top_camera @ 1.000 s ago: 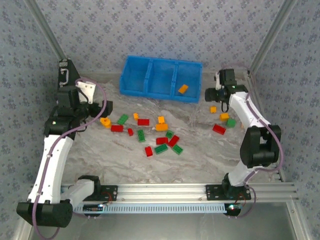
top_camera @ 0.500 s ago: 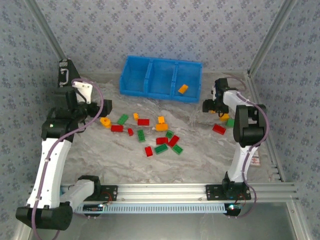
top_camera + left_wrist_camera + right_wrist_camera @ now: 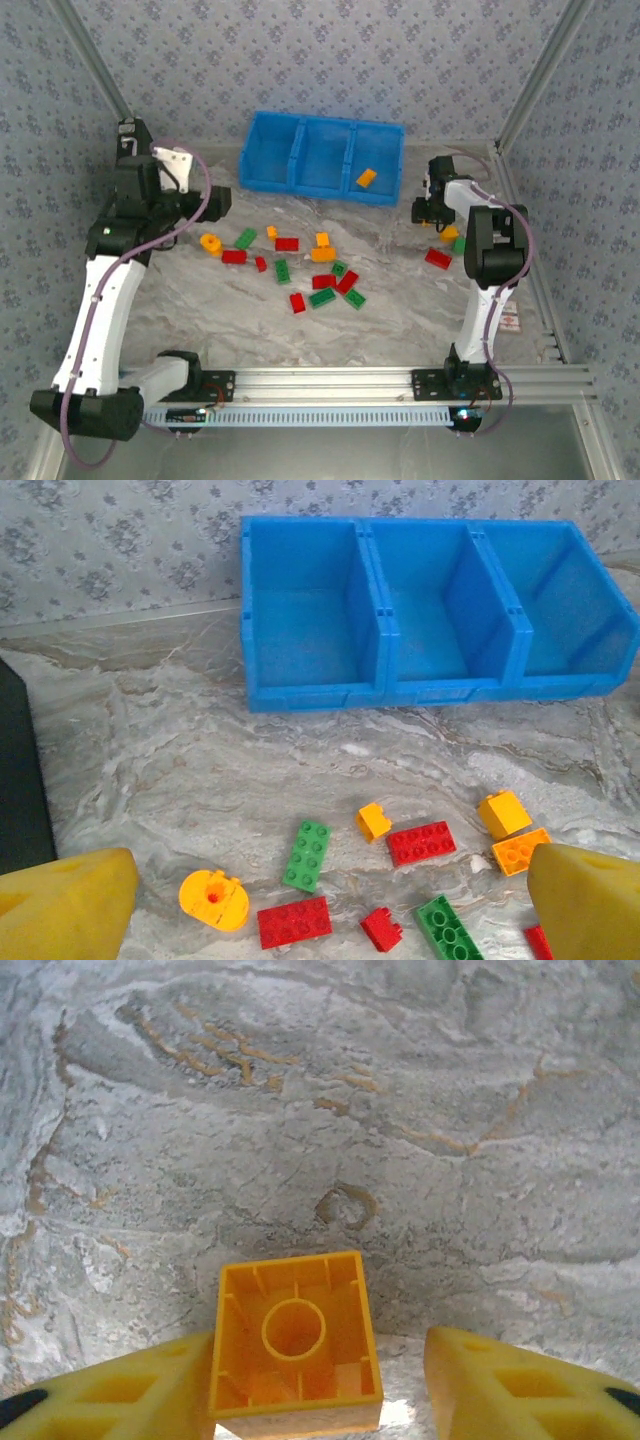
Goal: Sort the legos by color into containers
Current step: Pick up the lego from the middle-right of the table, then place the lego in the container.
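We see R gripper point(image 3: 315, 1360) part-open round orange brick point(image 3: 292, 1345) far right, one finger point(image 3: 130, 1390) touching, L gripper point(image 3: 330, 890) wide open, empty, loose bricks point(image 3: 422, 842) and blue bin point(image 3: 383, 610) ahead.

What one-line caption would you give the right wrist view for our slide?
The right pincer straddles an upside-down orange brick on the marbled table, hollow underside facing the camera.

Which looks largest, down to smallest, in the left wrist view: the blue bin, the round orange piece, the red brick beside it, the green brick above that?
1. blue bin, by far.
2. red brick and round orange piece: too alike to rank.
3. green brick, slightly smaller, though it lies farther from the camera.
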### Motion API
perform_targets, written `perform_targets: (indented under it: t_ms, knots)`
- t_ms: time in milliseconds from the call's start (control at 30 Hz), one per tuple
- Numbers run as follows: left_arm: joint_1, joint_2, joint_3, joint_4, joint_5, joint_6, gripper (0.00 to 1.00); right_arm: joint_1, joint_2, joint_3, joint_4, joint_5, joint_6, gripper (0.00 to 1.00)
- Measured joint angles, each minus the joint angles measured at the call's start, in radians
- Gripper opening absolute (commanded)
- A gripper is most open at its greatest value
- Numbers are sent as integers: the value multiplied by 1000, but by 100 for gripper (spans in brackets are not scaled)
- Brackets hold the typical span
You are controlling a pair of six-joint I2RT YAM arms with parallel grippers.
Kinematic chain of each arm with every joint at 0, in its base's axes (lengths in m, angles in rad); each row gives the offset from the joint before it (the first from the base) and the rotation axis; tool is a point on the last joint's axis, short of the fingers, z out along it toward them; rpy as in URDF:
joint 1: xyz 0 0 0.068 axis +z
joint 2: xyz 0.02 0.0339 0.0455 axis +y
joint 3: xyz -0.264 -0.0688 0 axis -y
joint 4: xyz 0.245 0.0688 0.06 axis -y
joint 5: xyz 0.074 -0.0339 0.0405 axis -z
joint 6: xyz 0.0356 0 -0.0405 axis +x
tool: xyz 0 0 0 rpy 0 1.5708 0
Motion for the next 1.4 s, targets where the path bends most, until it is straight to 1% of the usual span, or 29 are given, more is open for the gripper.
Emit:
perform_targets:
  t_ms: [167, 300, 467, 533, 667, 767, 867, 967, 1100, 1233, 1300, 1400]
  knots:
    - [-43, 71, 93, -19, 8, 19, 100, 0, 6, 9, 5, 0, -3, 30]
    - [-82, 114, 154, -49, 7, 45, 100, 3, 8, 15, 4, 0, -3, 25]
    - [-110, 146, 206, -68, 6, 68, 100, 5, -24, 16, -31, -2, -3, 24]
    - [-113, 148, 206, -72, 6, 74, 100, 8, -70, 23, -56, -3, -2, 24]
    - [-113, 156, 206, -95, 0, 82, 100, 21, -193, 90, -67, -20, -2, 24]
    - [-113, 161, 206, -104, -18, 82, 100, 60, -261, 165, -29, -35, -3, 24]
    - [-113, 163, 206, -117, -40, 82, 100, 127, -267, 243, 21, -37, -15, 24]
    - [-113, 163, 207, -126, -58, 81, 100, 193, -219, 309, 54, -35, -43, 24]
    - [-112, 176, 232, -166, -80, 67, 100, 249, -71, 430, 60, -24, -77, 24]
    - [-112, 184, 243, -200, -95, 47, 100, 267, 74, 517, 43, -10, -95, 25]
    - [-111, 181, 240, -205, -121, 24, 100, 271, 131, 547, 30, -2, -101, 26]
    - [-92, 151, 194, -202, -153, -29, 100, 274, 198, 601, -1, 6, -104, 28]
